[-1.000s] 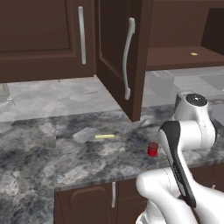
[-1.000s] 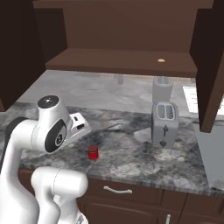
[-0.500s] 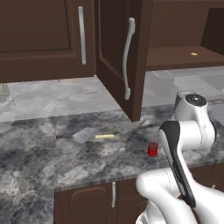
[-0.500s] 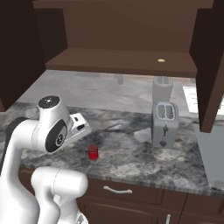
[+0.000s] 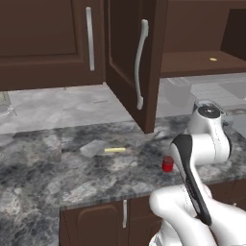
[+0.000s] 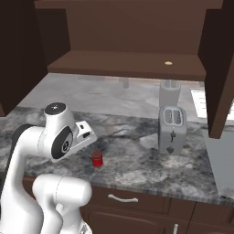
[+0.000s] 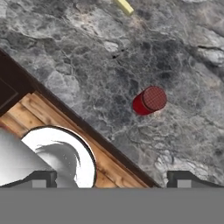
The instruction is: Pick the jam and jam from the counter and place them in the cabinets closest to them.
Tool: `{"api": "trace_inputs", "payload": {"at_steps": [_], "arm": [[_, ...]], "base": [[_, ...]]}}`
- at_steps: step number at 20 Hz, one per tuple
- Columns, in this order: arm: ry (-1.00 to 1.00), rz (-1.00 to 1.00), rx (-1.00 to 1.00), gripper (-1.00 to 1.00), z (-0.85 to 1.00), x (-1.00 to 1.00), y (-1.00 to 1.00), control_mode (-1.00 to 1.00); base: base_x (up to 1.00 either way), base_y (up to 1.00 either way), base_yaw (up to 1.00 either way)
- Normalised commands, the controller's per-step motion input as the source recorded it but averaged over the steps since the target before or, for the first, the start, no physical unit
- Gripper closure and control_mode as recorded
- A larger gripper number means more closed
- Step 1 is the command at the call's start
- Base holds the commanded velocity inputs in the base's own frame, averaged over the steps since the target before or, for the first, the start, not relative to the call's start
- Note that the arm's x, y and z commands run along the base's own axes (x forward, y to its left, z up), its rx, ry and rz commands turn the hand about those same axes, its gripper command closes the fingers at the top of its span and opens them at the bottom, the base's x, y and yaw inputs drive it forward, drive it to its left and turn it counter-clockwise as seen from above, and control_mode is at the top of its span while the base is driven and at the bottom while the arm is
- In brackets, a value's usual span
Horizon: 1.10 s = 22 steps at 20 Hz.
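Little has changed over the last second: the scene sits just as it did in the earlier pictures, but the arm has moved slightly toward the jam, so the approach has begun. The red jam (image 5: 167, 164) stands upright on the counter (image 5: 43, 163) near its front edge, at centre right of the left base view and lower left of centre in the right base view (image 6: 97, 159). In the hand view it lies right of centre (image 7: 149, 101), above the gripper (image 7: 112, 177), whose tips stand wide apart and hold nothing. The cabinet (image 6: 123, 64) above hangs open, its shelf ready. A yellow stick (image 5: 115, 150) lies left of the jam. The arm probably has yet to descend all the way to the jam.
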Motion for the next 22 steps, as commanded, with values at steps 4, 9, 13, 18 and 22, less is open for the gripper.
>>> {"api": "trace_inputs", "payload": {"at_steps": [4, 9, 13, 18, 22], "arm": [[0.01, 0.0, 0.0, -1.0, -0.29, 0.22, 0.0, -1.0], [0.0, 0.0, -0.01, -1.0, -0.24, 0.27, 0.0, -1.0], [0.0, 0.0, -0.01, -1.0, -0.2, 0.27, 0.0, -1.0], [0.0, 0.0, 0.0, -1.0, -0.17, 0.24, -0.08, -1.0], [0.0, 0.0, 0.0, -1.0, -0.15, 0.25, -0.14, -1.0]], "base": [[0.0, 0.0, 0.0], [0.0, 0.0, 0.0], [0.0, 0.0, 0.0], [0.0, 0.0, 0.0], [0.0, 0.0, 0.0]]}}
